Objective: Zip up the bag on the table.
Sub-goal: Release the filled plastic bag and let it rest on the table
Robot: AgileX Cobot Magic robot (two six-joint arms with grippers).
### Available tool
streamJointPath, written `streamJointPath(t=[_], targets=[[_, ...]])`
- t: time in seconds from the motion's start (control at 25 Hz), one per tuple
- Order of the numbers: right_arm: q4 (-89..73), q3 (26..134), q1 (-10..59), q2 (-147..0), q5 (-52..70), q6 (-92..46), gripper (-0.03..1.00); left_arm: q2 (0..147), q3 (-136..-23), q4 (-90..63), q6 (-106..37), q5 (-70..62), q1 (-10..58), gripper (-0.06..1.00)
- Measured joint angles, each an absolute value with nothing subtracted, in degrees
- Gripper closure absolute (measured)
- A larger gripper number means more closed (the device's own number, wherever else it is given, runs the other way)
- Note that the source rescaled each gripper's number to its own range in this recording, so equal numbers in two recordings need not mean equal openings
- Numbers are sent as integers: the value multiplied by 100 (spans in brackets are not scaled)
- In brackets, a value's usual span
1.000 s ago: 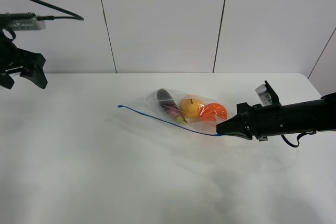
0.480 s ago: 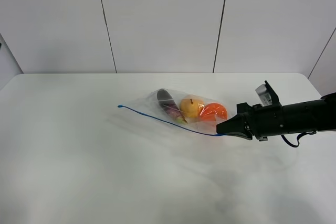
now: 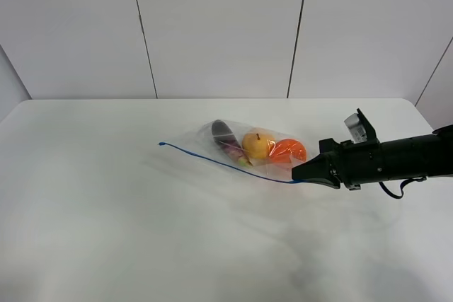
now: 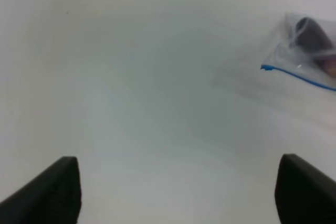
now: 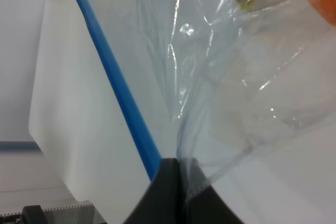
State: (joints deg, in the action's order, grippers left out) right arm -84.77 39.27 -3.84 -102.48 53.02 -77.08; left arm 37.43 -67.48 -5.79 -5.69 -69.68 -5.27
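Note:
The clear bag (image 3: 249, 151) lies in the middle of the white table (image 3: 106, 217), holding a yellow fruit, an orange and a dark eggplant. Its blue zipper strip (image 3: 219, 162) runs along the near edge. My right gripper (image 3: 298, 174) is shut on the strip's right end. The right wrist view shows that gripper (image 5: 181, 182) pinching the crinkly plastic where the blue strip (image 5: 113, 82) ends. My left gripper (image 4: 178, 192) is open over bare table, with its fingertips (image 4: 58, 190) wide apart. The bag (image 4: 307, 45) lies well away from it. The left arm is out of the exterior high view.
White wall panels stand behind the table's far edge (image 3: 212, 100). The right arm (image 3: 396, 160) stretches in low from the right side. Nothing else lies on the table.
The left arm, seen at the far left a second ago, has gone out of the exterior view. The right gripper and the bag have not moved.

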Motion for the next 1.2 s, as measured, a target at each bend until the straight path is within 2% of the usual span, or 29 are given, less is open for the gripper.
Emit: streamJointPath(t=[0.48, 0.84, 1.2], targets=[[-8477, 3927, -384, -10248, 5424, -7708, 97, 1577, -4917, -579, -503, -6985, -463, -6], [-8477, 3927, -384, -10248, 5424, -7748, 97, 656, -3486, -574, -489, -6576, -303, -6], [-8477, 3927, -384, -10248, 5414, -7777, 97, 581, -3255, -490, -338, -6653, 4, -6]])
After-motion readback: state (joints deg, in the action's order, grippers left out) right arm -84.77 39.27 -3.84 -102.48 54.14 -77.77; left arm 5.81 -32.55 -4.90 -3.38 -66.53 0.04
